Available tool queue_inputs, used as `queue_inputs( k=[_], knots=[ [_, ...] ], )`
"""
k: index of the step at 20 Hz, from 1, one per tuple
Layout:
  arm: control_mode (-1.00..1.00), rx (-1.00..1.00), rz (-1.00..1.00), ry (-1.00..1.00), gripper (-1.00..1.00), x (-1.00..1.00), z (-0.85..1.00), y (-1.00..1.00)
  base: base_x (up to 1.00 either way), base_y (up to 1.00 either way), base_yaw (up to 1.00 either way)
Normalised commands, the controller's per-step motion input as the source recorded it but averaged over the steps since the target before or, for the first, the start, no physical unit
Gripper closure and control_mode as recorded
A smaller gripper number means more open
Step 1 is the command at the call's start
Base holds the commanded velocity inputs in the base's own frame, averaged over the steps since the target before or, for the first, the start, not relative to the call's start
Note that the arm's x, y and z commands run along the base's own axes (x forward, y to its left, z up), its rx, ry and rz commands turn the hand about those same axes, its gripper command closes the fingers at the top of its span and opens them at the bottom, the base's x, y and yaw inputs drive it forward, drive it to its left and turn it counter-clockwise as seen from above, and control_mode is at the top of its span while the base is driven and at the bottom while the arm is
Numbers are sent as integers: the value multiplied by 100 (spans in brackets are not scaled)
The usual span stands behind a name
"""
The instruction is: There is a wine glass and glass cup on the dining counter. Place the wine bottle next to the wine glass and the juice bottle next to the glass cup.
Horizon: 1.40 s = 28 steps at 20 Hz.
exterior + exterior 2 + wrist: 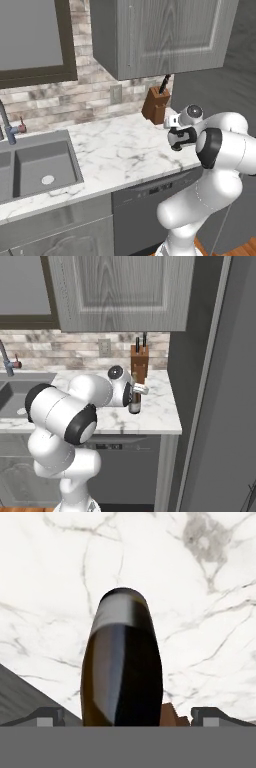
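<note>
Wine bottle (122,662), dark with a pale label band, stands between our two finger tips (45,716), which flank its upper body on either side; we see the gripper (125,719) open wide around the bottle, with a gap on each side. In the right base view we find the same bottle (134,404) under the hand, its base at or just above the marble counter (160,406); we cannot tell whether it touches. The gripper (136,392) sits at the end of the white arm (65,416), which folds forward over the counter edge. Just behind the bottle stands a brown knife block (138,366) with dark handles rising from it, against the brick backsplash (75,353). From the left base view, we see the gripper (176,137) beside the knife block (156,104), with the steel sink (35,167) and its faucet (7,125) well apart to the left. Grey wall cabinets (160,35) hang above, and a dark dishwasher front (145,210) lies below the counter.
</note>
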Motion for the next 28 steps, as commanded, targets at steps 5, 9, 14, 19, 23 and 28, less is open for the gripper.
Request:
queue_inputs(
  k=[5,9,14,19,23,28],
  knots=[
    [-100,0,0,0,-100,0,-4,0,0,0,0],
    [-100,0,0,0,-100,0,-4,-1,0,0,0],
    [-100,0,0,0,-100,1,-2,-1,0,0,0],
    [-100,0,0,0,-100,4,-2,-5,0,0,0],
    [-100,0,1,0,-100,8,-5,-6,0,0,0],
    [-100,0,1,0,-100,4,-6,-10,0,0,0]
  ],
)
